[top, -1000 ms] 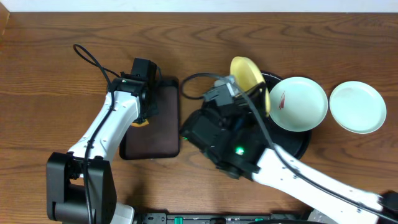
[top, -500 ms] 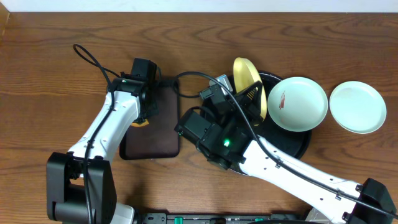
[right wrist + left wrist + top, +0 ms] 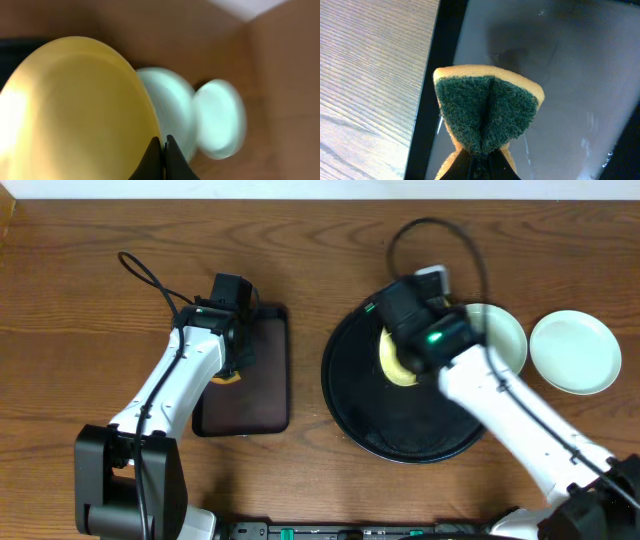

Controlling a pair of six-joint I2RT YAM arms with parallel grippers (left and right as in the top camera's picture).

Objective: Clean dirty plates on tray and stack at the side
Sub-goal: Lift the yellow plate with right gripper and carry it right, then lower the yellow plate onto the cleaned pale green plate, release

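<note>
On the table (image 3: 80, 270), your round black tray (image 3: 350, 395) sits mid-right; above it your right hand (image 3: 163, 144) is clamped on the rim of the yellow plate (image 3: 75, 110); the side plate (image 3: 575, 352) lies further right, past the mint plate (image 3: 505, 335); your left hand (image 3: 482, 161), well apart leftward, pinches the sponge (image 3: 487, 107).
</note>
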